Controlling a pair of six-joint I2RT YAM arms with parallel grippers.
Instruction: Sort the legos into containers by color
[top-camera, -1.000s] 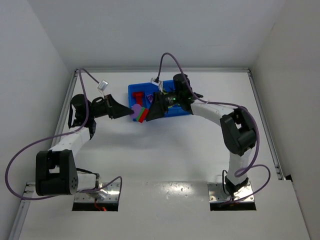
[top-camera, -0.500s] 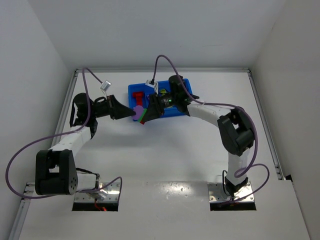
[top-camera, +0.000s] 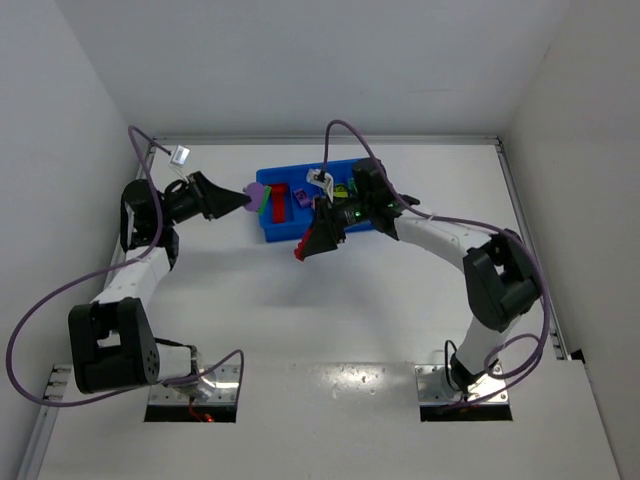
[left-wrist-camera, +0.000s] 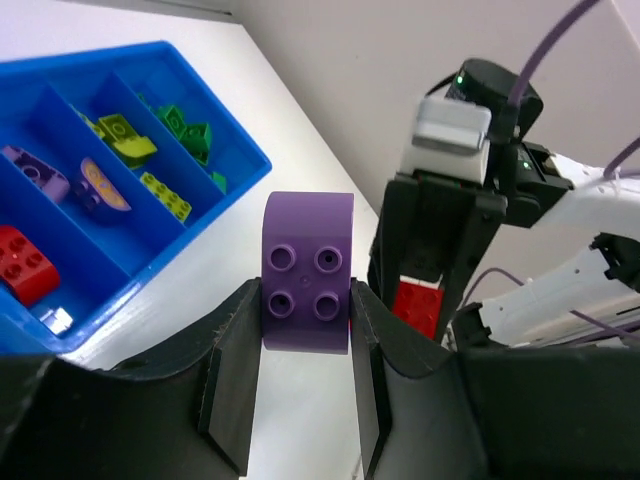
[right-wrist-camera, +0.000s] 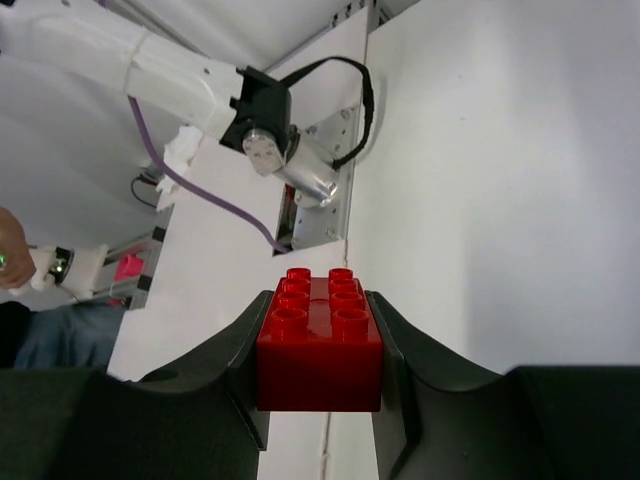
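My left hand (left-wrist-camera: 305, 292) pinches a rounded purple plastic brick (left-wrist-camera: 307, 250), right hand (right-wrist-camera: 320, 300) a red plastic brick (right-wrist-camera: 320, 348); I'd centre each over its matching blue plastic tray (left-wrist-camera: 185, 235) compartment before releasing.

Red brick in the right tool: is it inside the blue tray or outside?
Outside. The right tool is shut on the red brick, just past the blue tray's near wall, over white table.
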